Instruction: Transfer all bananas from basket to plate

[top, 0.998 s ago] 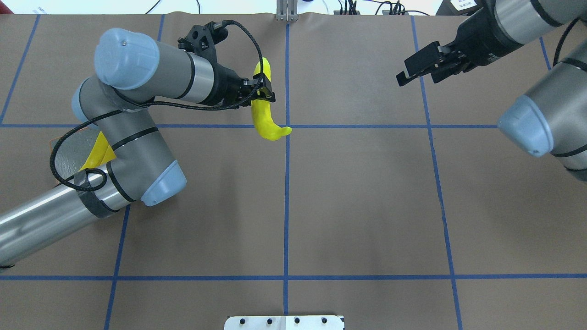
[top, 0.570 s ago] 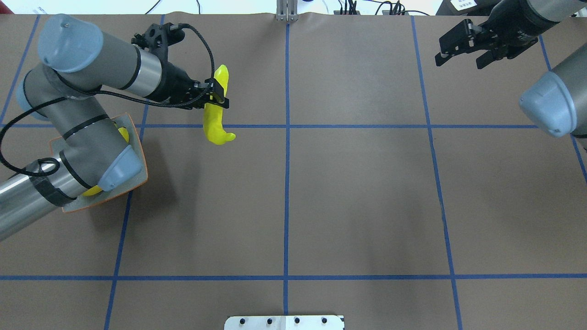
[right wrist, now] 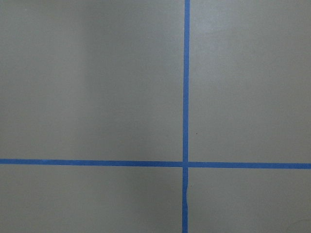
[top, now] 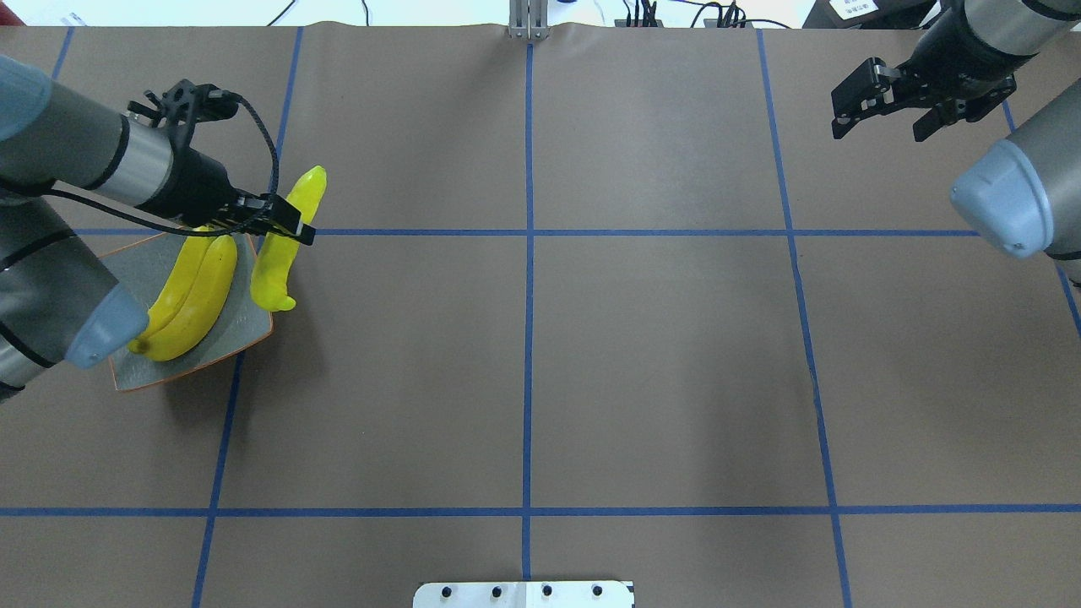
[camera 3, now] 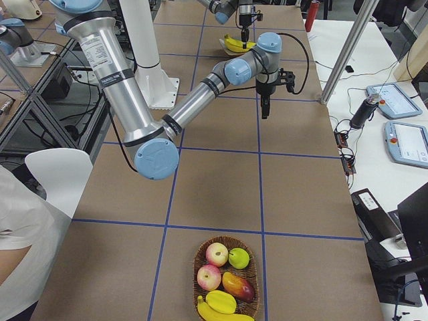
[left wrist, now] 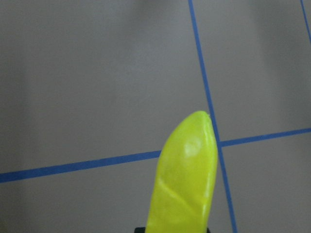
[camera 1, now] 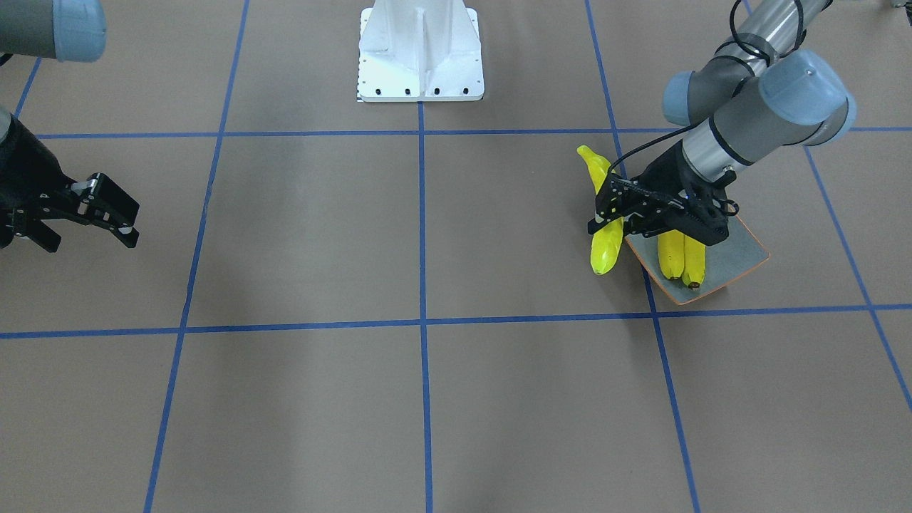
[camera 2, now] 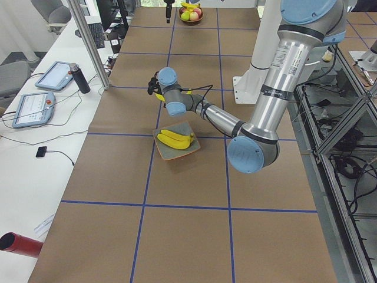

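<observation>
My left gripper (top: 287, 226) is shut on a yellow banana (top: 283, 245) and holds it above the table, just beside the right edge of the grey-blue plate (top: 135, 270). Two more bananas (top: 190, 295) lie side by side on the plate. In the front view the gripper (camera 1: 605, 206), the held banana (camera 1: 604, 242) and the plate (camera 1: 737, 256) are at the right. The left wrist view shows the banana's end (left wrist: 187, 184). My right gripper (top: 878, 127) is open and empty at the far right. The basket (camera 3: 225, 238) holds a banana (camera 3: 224, 313) among other fruit.
The basket also holds apples (camera 3: 217, 254) and a mango (camera 3: 237, 284). The white robot base (camera 1: 420, 53) stands at the table's near middle edge. A metal post (camera 2: 88, 44), a black bottle (camera 2: 79, 78) and tablets (camera 2: 32, 109) stand beside the table.
My left arm has swung left with the banana, from near the table's centre line to the plate's edge. My right gripper has drawn back toward the far right.
</observation>
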You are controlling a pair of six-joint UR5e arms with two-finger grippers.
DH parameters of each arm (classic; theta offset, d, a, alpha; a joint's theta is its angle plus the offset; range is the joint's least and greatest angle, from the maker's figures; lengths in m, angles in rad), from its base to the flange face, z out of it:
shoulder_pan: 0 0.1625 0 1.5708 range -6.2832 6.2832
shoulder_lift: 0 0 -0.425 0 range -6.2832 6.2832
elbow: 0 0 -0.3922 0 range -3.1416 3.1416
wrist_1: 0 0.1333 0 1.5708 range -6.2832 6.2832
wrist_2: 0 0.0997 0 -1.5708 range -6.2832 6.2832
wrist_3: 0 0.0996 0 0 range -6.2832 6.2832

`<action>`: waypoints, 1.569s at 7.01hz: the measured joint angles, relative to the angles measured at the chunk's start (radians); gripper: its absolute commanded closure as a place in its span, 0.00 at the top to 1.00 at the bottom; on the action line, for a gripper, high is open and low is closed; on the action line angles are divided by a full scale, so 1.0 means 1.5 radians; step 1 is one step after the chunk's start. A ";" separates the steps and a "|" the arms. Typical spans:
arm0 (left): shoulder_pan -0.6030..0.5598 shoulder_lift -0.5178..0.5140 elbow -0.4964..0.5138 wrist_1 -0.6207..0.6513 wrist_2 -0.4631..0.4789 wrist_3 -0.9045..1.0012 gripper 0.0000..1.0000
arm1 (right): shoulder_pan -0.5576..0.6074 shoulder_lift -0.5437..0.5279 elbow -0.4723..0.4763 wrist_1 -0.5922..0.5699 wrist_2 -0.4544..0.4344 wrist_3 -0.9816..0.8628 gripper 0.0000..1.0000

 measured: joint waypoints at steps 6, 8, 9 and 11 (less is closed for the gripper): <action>-0.140 0.080 0.107 -0.004 -0.099 0.274 0.00 | -0.018 -0.004 -0.003 -0.001 -0.028 0.008 1.00; -0.140 0.088 0.113 -0.006 -0.098 0.276 0.00 | -0.022 -0.005 -0.003 0.000 -0.030 0.009 1.00; -0.139 0.089 0.115 -0.005 -0.097 0.275 0.00 | -0.024 -0.005 -0.003 0.000 -0.030 0.009 1.00; -0.137 0.096 0.118 -0.004 -0.097 0.271 0.00 | -0.026 -0.008 -0.003 0.002 -0.030 0.009 1.00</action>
